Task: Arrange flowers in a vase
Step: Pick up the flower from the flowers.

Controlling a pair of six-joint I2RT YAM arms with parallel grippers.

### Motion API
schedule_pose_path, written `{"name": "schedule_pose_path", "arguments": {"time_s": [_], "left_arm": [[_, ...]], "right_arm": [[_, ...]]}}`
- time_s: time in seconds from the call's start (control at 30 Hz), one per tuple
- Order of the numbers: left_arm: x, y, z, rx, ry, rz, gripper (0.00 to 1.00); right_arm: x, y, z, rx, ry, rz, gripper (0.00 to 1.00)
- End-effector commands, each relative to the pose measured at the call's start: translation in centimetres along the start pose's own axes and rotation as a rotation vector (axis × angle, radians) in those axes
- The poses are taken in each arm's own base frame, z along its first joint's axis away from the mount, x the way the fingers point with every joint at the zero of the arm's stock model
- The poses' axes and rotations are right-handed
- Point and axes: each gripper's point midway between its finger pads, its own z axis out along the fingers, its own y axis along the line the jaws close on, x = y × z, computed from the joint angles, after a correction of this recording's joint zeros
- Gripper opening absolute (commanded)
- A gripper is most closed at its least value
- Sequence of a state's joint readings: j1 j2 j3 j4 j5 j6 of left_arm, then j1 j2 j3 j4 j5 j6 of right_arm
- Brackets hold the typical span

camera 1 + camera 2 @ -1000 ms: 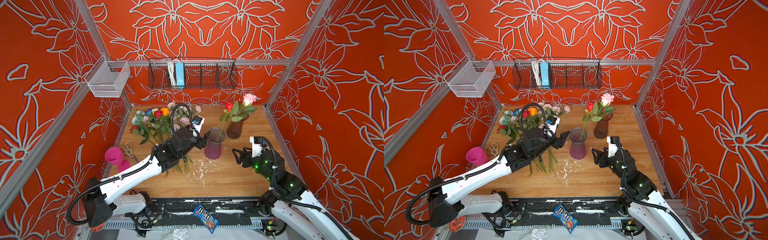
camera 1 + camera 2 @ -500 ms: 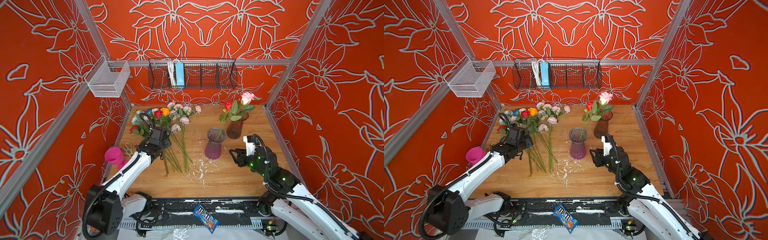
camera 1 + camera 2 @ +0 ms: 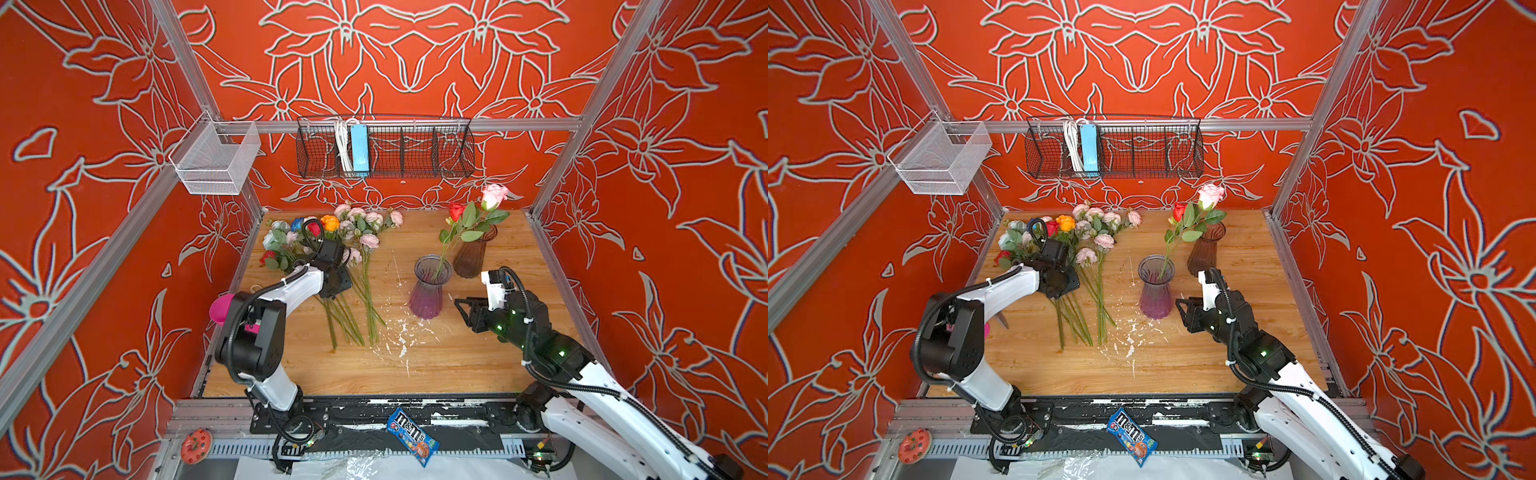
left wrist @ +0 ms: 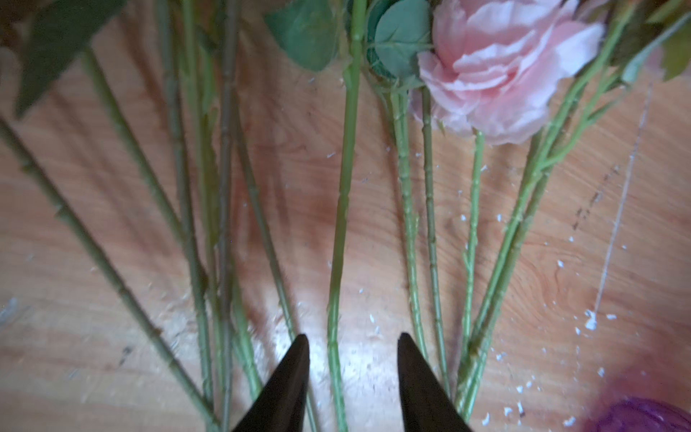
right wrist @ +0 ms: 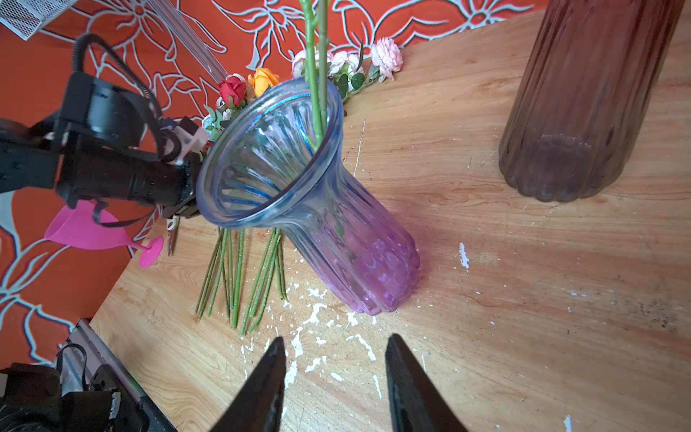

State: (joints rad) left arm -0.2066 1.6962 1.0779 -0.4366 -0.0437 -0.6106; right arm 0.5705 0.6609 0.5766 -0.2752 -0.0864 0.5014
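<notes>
A clear vase with a purple base (image 3: 430, 286) (image 5: 318, 209) stands mid-table and holds two stems, a red rose (image 3: 456, 210) and a pink rose (image 3: 493, 195). The other flowers (image 3: 332, 237) lie in a pile at the back left, stems toward the front. My left gripper (image 4: 351, 336) is down over those stems, open, with one green stem (image 4: 338, 262) lying between its fingertips and a gap on each side. A pink bloom (image 4: 501, 67) lies just beyond. My right gripper (image 5: 332, 338) (image 3: 457, 301) is open and empty, held high beside the vase's right side.
A brown ribbed vase (image 3: 471, 253) stands empty behind the purple one. A pink goblet (image 3: 220, 307) and scissors (image 5: 172, 239) sit at the left edge. A black wire basket (image 3: 384, 149) and white mesh basket (image 3: 216, 162) hang on the walls. White flecks (image 3: 399, 336) dot the wood.
My left arm has swung from the purple vase back to the flower pile and come down over the stems, its jaws narrowing. My right gripper has narrowed and edged closer to the vase.
</notes>
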Motion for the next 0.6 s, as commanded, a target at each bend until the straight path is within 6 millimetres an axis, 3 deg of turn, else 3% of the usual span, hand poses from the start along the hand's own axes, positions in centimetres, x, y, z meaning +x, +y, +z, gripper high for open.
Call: {"name": "schedule_pose_path", "arguments": {"time_s": [0.0, 0.1, 0.3, 0.47, 0.57], "left_arm": [[-0.3, 0.7, 0.8, -0.065, 0.018, 0.015, 0.37], [-0.2, 0.7, 1.9, -0.070, 0.026, 0.029, 0.34], [0.0, 0.2, 2.6, -0.067, 0.062, 0.057, 0.09], [-0.3, -0.9, 0.5, -0.040, 0.027, 0.101, 0.00], [-0.3, -2.3, -1.5, -0.007, -0.009, 0.139, 0.00]], "right_arm": [[0.1, -0.4, -0.1, 0.012, -0.012, -0.012, 0.45], [0.2, -0.6, -0.2, 0.023, -0.012, -0.016, 0.45], [0.0, -0.6, -0.2, 0.026, -0.011, -0.019, 0.45], [0.0, 0.2, -0.4, -0.014, -0.007, -0.016, 0.47], [-0.3, 1.3, -0.5, -0.073, -0.010, -0.011, 0.50]]}}
